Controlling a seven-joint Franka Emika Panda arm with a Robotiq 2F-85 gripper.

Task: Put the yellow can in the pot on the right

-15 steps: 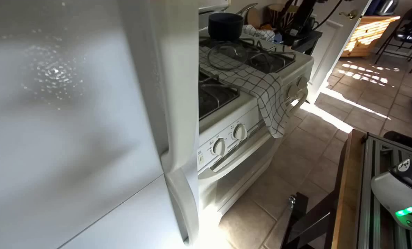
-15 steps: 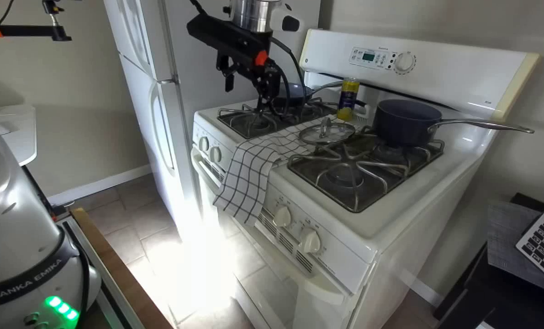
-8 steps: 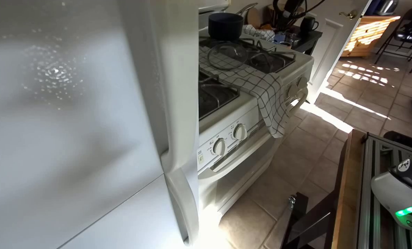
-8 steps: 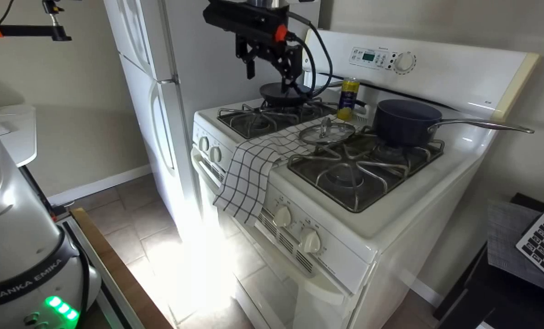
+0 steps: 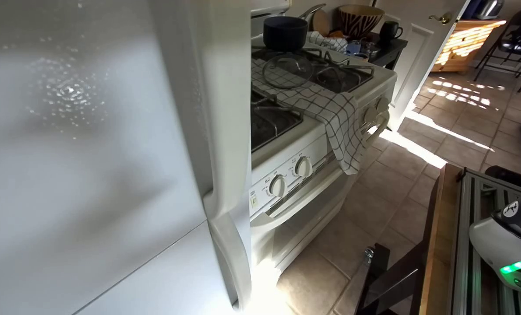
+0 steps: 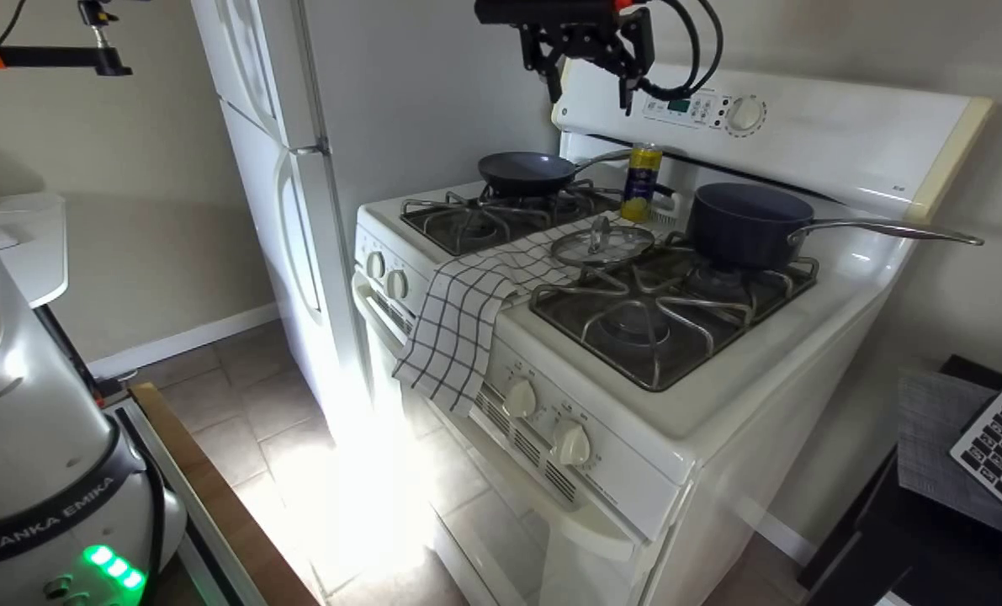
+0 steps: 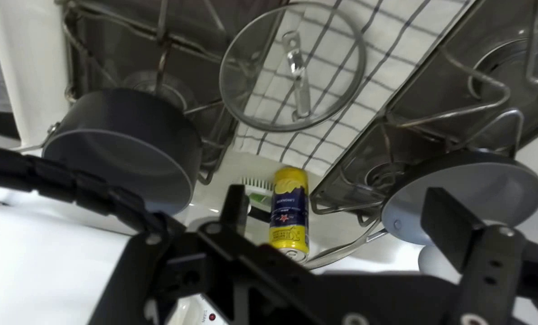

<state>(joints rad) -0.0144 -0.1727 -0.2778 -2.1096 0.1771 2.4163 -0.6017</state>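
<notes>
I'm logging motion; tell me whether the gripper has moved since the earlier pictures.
Yes: in an exterior view, the gripper has shifted up and rightward, now partly hiding the stove's back panel.

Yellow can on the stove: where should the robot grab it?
Squeeze the upper sides of the yellow drink can, probably from above: it stands upright, slim and round, with a brush close beside it and a frying-pan handle behind.

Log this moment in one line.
Gripper: open, above stove | yellow can: upright, ungripped | dark pot: uncovered, on stove | pending: can into pot
</notes>
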